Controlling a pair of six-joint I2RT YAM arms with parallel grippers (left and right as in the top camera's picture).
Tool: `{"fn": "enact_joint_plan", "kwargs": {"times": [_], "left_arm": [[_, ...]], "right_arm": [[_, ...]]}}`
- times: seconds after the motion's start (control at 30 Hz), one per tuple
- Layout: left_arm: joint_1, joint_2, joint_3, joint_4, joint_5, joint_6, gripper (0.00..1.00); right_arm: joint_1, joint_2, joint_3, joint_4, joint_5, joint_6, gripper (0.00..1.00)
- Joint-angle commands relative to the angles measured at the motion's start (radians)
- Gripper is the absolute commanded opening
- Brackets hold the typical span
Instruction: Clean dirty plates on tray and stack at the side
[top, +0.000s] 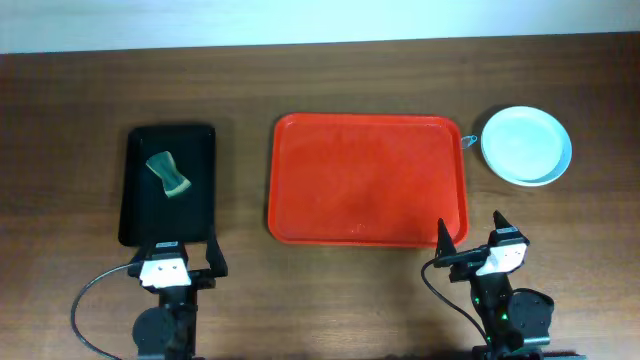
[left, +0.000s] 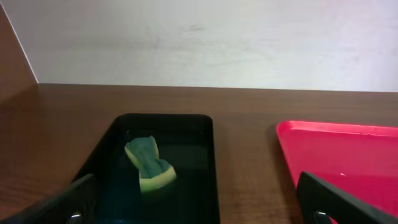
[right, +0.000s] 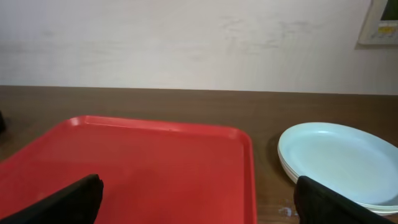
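1. My left pincer (top: 178, 252) hovers well up at the near edge of the bench (top: 80, 120). It sits just in front of the black tray (top: 135, 200), its two fingers spread wide with nothing between them.
2. My left wrist view shows the same thing. The fingers (left: 65, 205) stand at the two bottom corners of the picture, far apart and clear of everything.
3. A green and yellow sponge (top: 168, 172) lies loose in the far half of the black tray, tilted at an angle.
4. My right pincer (top: 471, 228) is near the near right corner of the red tray (top: 368, 180). It is also wide open and grips nothing, with one finger reaching over that corner of the rim.
5. The red tray lies flat in the middle of the bench, its long side running left to right.
6. The plates (top: 526, 145) sit stacked on the bare bench, just to the right of the red tray's far right corner and not touching it.
7. From my right wrist the stack shows layered pale rims, and the top plate's face looks clean.
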Motion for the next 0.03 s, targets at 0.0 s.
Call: {"fn": "enact_joint_plan", "kwargs": {"times": [0.0], "left_arm": [[0.006, -0.006, -0.004, -0.001, 0.007, 0.015, 0.99]], "right_arm": [[0.007, -0.007, -0.007, -0.004, 0.009, 0.007, 0.98]]}}
